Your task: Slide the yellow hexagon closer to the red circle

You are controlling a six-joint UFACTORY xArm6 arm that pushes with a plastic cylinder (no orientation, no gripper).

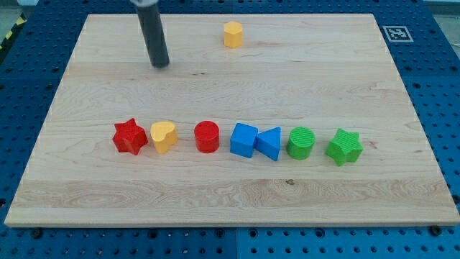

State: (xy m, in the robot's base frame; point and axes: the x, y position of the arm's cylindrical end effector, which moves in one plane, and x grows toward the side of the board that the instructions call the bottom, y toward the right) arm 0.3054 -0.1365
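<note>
Tip (161,65) bare, touching nothing, near board's top edge, left of yellow hexagon (233,34); hexagon well apart from red circle (207,137); push not begun.

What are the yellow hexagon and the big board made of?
The yellow hexagon looks like plastic: one solid bright colour with a matte surface. It could be 3D printed, but that is too small to tell here. The board looks like pale wood with a smooth finish, since grain lines and plank seams run across it.
</note>
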